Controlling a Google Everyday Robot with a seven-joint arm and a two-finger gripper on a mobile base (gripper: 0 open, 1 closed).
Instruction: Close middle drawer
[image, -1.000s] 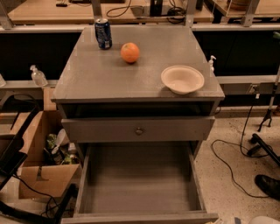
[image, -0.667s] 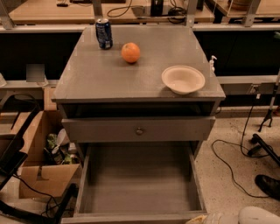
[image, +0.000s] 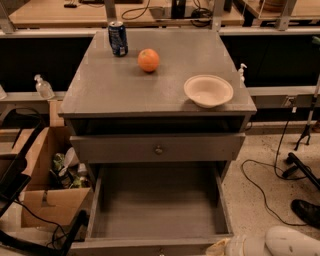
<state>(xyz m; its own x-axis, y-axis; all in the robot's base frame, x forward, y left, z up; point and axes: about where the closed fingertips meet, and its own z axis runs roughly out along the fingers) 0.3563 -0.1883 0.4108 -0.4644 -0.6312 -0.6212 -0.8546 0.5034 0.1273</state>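
The middle drawer (image: 157, 200) is pulled far out toward me, and its deep plain grey box is empty. Its front runs along the bottom edge of the view (image: 150, 246); the knob is hidden. Above it is the taller top drawer front (image: 125, 148) with a round knob (image: 158, 149), standing slightly out from the cabinet. My gripper (image: 221, 247) enters at the bottom right on a white arm (image: 290, 243) and is near the right end of the middle drawer's front.
On the cabinet top (image: 115, 85) stand a blue can (image: 118, 38), an orange (image: 148, 60) and a white bowl (image: 208, 91). An open cardboard box (image: 42, 175) with clutter is on the left floor. Cables (image: 260, 180) and a black stand foot (image: 302, 167) are on the right.
The white arm and gripper have come into view from the bottom right and moved left toward the drawer's front. The drawer has moved in slightly.
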